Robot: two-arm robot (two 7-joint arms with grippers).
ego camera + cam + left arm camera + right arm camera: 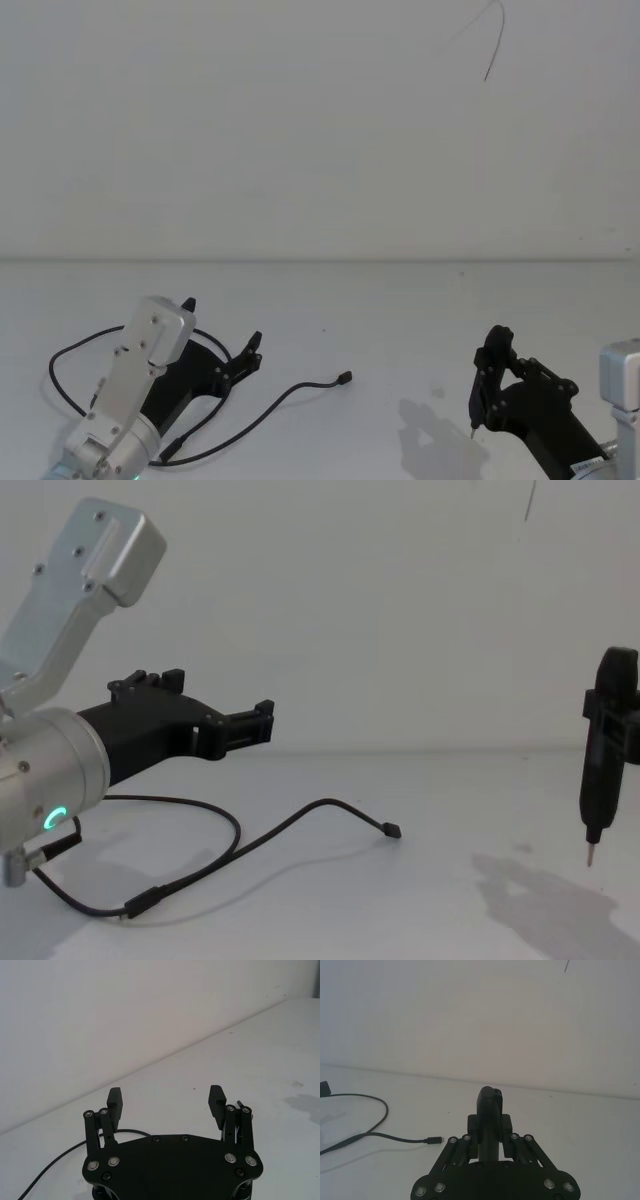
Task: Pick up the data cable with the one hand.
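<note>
Worktop: a plain white worktop is backed by a white wall.
Cable: the long thin black data cable is laid loose on the near left of the worktop. It is looped beneath the left arm, and one small plug is pointed right, toward the centre.
Left arm: the black angular plastic two-finger left tool is held above the cable loop, apart from it. Its fingers are spread wide and nothing is gripped.
Right arm: the black right tool is seen at the near right, well apart from the cable. It is closed around a black pen-shaped metal-tipped stylus, which is pointed down.
</note>
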